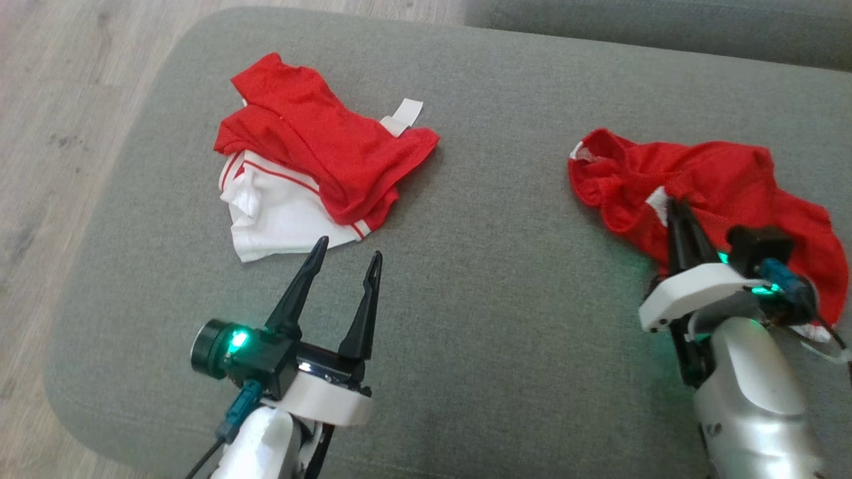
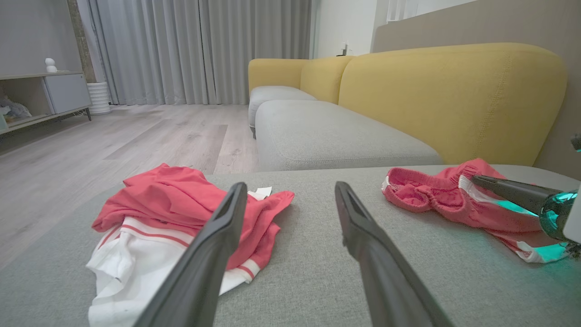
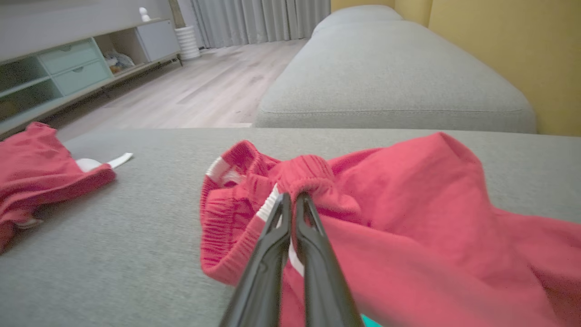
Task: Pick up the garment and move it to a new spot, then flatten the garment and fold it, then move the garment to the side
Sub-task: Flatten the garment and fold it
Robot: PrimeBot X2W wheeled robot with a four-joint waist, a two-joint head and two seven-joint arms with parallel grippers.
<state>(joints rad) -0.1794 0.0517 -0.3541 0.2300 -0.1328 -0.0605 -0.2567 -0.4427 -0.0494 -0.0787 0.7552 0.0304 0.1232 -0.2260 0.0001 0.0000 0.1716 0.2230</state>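
Note:
The garment (image 1: 725, 179), crumpled red shorts with a white stripe and an elastic waistband, lies at the right of the grey cushion (image 1: 506, 279). My right gripper (image 1: 675, 205) is shut on its waistband, which the right wrist view shows bunched at the fingertips (image 3: 292, 197) with the garment (image 3: 408, 195) spreading right. In the left wrist view the garment (image 2: 435, 200) sits right with the right gripper (image 2: 476, 179) on it. My left gripper (image 1: 350, 247) hovers open and empty over the cushion's front left, its tips (image 2: 290, 186) apart.
A second red and white garment (image 1: 319, 153) lies bunched at the cushion's left, just beyond the left gripper. Wooden floor (image 1: 53, 133) borders the cushion's left edge. A yellow backrest (image 2: 454, 100) and another grey seat (image 2: 327, 131) stand behind.

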